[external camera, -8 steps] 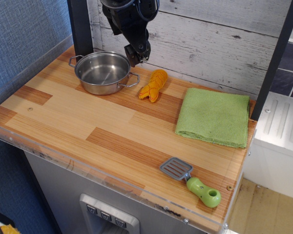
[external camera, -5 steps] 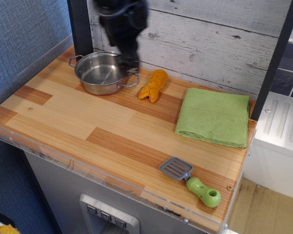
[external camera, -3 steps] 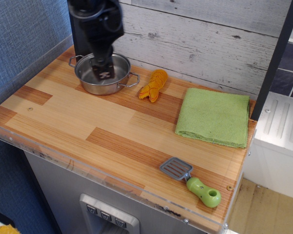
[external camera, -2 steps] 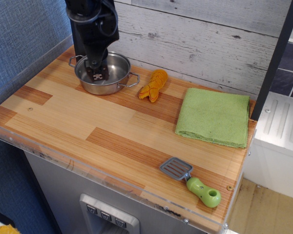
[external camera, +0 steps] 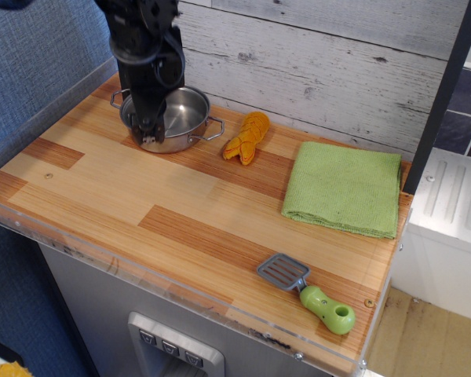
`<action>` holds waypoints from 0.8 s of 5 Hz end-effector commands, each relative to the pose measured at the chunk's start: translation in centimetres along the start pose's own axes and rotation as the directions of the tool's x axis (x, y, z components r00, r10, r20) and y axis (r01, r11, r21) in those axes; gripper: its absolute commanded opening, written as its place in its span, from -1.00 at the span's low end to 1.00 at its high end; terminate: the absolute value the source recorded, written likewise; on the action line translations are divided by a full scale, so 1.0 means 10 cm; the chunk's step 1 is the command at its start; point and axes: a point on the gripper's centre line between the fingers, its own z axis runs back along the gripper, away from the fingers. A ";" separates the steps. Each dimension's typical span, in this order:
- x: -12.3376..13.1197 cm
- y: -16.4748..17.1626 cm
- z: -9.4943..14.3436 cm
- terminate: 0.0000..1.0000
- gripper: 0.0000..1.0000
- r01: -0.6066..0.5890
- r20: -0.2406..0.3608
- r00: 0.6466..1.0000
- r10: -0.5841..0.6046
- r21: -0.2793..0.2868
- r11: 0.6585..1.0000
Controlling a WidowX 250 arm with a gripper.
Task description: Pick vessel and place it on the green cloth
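The vessel (external camera: 185, 115), a small shiny steel pot with two wire loop handles, stands upright at the back left of the wooden table (external camera: 125, 196). My gripper (external camera: 147, 135) points down at a slant at the pot's front-left rim. Its fingers look open, with the rim at their tips. The black arm hides the pot's left part. The green cloth (external camera: 343, 187), a folded light green towel, lies flat at the right side of the table, well apart from the pot, with nothing on it.
An orange plush toy (external camera: 247, 137) lies between pot and cloth, near the back wall. A grey spatula with a green handle (external camera: 308, 293) lies at the front right. A white plank wall (external camera: 314, 63) closes the back and a dark post (external camera: 443, 94) stands at the right.
My arm swung from behind the pot's right side across to its left and came down. The gripper now sits at the front-left rim. The pot, cloth, toy and spatula have not moved.
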 end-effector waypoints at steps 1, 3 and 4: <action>-0.08 0.11 -0.10 -1.00 1.00 0.012 -0.064 0.998 -0.013 -0.016 1.000; -0.10 0.18 -0.30 -1.00 1.00 0.007 -0.105 0.994 -0.015 -0.078 0.997; -0.04 0.22 -0.40 -1.00 1.00 0.009 -0.126 0.992 -0.024 -0.113 0.994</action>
